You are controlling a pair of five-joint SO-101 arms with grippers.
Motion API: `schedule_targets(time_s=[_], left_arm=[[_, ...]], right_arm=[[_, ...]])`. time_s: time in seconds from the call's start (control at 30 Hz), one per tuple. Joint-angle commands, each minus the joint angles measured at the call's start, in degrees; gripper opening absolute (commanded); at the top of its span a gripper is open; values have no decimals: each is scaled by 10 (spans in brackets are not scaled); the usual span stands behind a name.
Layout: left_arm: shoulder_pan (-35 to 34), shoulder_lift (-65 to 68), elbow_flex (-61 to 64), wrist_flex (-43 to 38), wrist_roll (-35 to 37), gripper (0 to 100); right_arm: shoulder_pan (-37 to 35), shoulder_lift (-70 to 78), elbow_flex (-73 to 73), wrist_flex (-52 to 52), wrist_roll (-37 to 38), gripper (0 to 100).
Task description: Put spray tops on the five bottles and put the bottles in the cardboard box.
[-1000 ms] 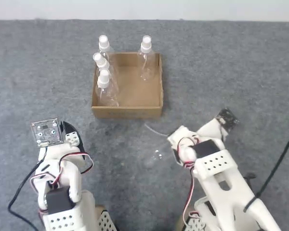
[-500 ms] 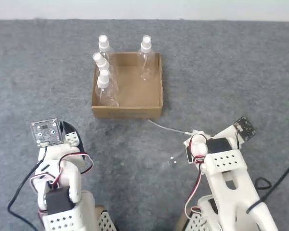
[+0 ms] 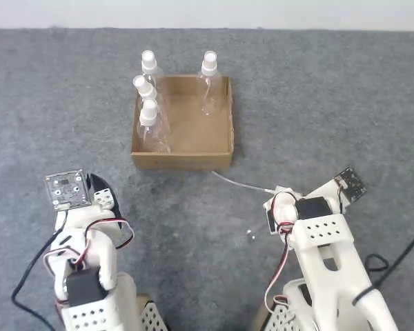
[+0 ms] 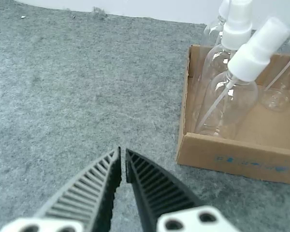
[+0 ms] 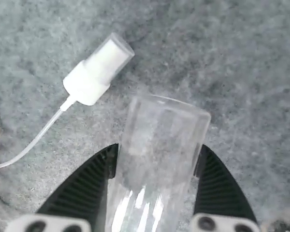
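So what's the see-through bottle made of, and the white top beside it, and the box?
The bottle looks like clear shiny plastic, maybe glass: the grey mat shows through it. The spray top looks like white matte plastic, with a clear cap. The cardboard box looks like dull brown cardboard, with thin raw edges.

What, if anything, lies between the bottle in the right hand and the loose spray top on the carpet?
Nothing visible does. The spray top lies on bare carpet just past the end of the bottle that the right hand grips, apart from it.
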Motion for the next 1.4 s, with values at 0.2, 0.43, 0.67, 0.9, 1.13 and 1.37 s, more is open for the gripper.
schedule_targets(time_s=[0.2, 0.43, 0.67, 0.9, 1.13, 1.37], left_arm=[[-2, -9, -6, -17, -1, 13], [-2, -9, -6, -17, -1, 13], [-2, -9, -6, -17, -1, 13], [-2, -9, -5, -17, -1, 13], [-2, -9, 5, -29, -2, 13], [-2, -9, 5, -29, -2, 13]], right_arm=[[0, -19, -16, 7, -30, 283], [0, -24, -36, 7, -33, 284], [0, -24, -125, 87, -49, 284], [0, -24, -172, 123, -60, 284], [0, -24, -174, 125, -54, 282], [5, -25, -226, 126, 41, 282]])
